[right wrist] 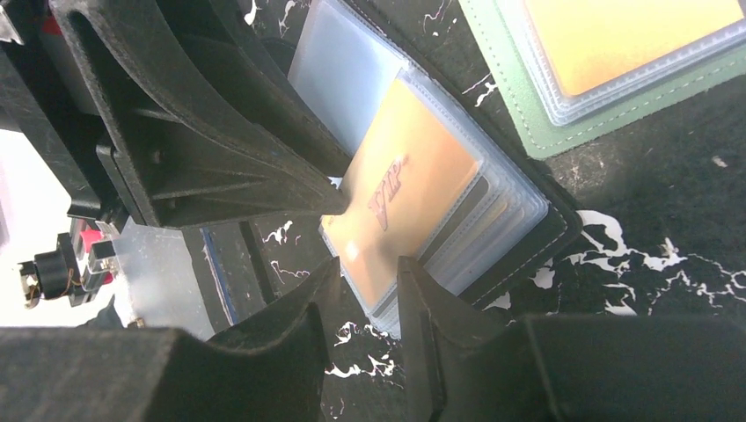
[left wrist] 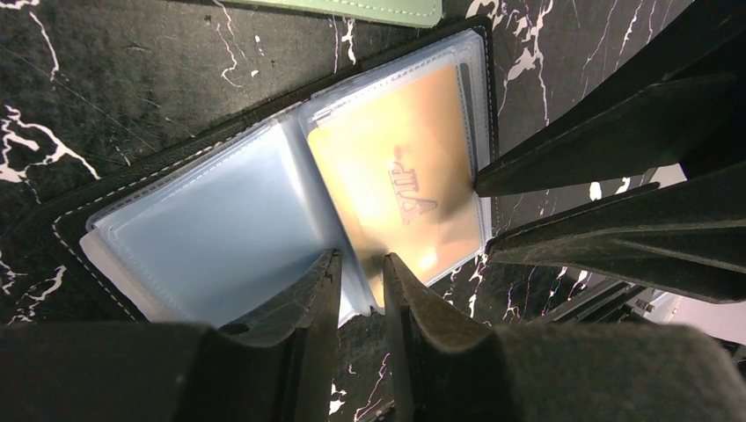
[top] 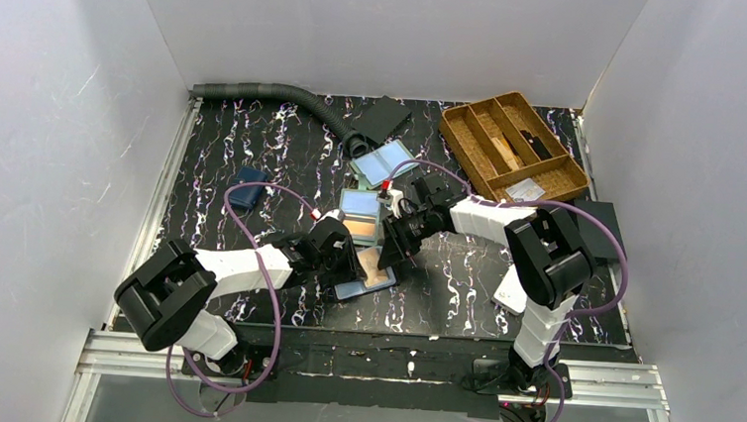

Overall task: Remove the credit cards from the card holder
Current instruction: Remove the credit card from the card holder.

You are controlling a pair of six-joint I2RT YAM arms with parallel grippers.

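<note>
A black-rimmed card holder (top: 380,283) (left wrist: 53,220) (right wrist: 547,236) lies open near the table's front middle. Its clear sleeves hold an orange card marked "VIP" (left wrist: 396,176) (right wrist: 396,202). My left gripper (top: 351,264) (left wrist: 362,264) stands at its near edge, jaws narrowly apart around the sleeves' centre fold. My right gripper (top: 394,247) (right wrist: 369,268) is open, with the corner of the sleeve stack between its fingertips. In the left wrist view a right finger tip (left wrist: 493,180) touches the orange pocket's edge. A grey-green card holder (top: 359,215) (right wrist: 528,132) with blue and orange cards lies just beyond.
A bifold with pale blue panels (top: 385,162) lies behind the holders. A wooden divided tray (top: 513,146) stands at the back right and a grey hose (top: 268,94) runs along the back. A small navy wallet (top: 246,187) lies at the left.
</note>
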